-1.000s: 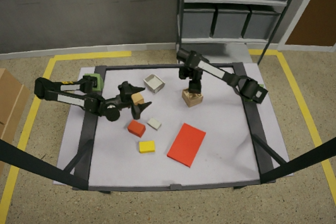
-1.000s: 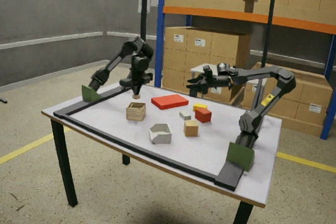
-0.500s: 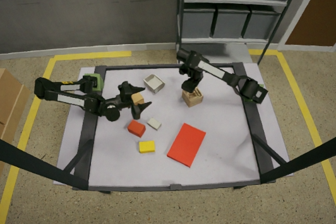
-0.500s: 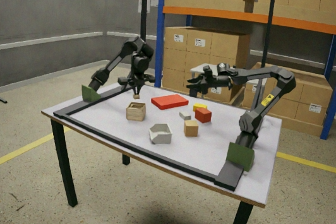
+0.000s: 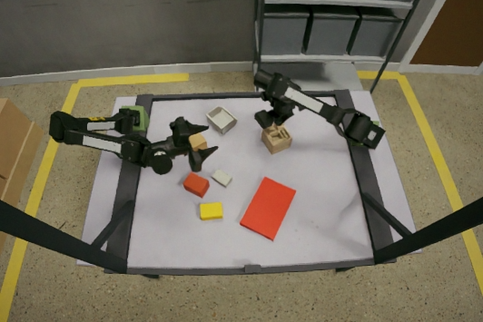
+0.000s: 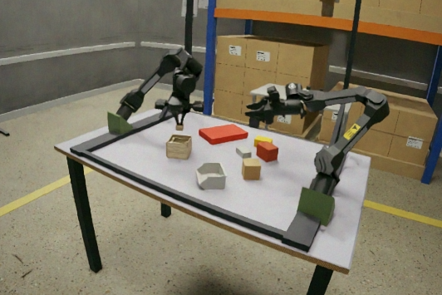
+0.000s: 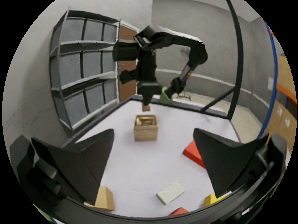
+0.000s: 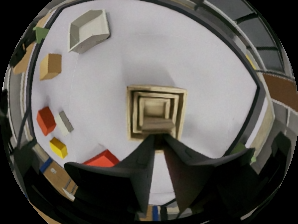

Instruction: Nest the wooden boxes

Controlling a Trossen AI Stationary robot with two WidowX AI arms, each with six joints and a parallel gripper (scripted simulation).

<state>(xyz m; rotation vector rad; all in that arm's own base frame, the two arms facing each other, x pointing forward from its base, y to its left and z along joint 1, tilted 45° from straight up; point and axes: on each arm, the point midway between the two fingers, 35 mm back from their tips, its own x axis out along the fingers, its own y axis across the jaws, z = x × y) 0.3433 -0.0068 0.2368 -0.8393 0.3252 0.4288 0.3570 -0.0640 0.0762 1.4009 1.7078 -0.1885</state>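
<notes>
A large open wooden box (image 5: 275, 144) (image 6: 179, 149) (image 7: 146, 133) (image 8: 131, 112) stands upright on the table. Smaller open boxes sit inside it, rims concentric, in the right wrist view. My right gripper (image 6: 179, 122) (image 8: 158, 137) is shut on a tiny wooden box (image 6: 179, 127) (image 7: 146, 107) (image 8: 158, 125). It holds this above the nested boxes; whether the tiny box's open side faces up is not clear. My left gripper (image 5: 212, 138) (image 6: 248, 110) is open and empty, raised above the table on the other side, its fingers pointing toward the nested boxes.
A grey bin (image 5: 221, 120) (image 6: 212, 178) (image 8: 89, 31) stands at the wall side. A tan block (image 6: 251, 169) (image 8: 51, 66), a red block (image 5: 196, 184), a small grey block (image 5: 221, 178) and a yellow block (image 5: 211, 210) lie near the left arm. A flat red slab (image 5: 269, 208) (image 6: 223, 134) lies farther over.
</notes>
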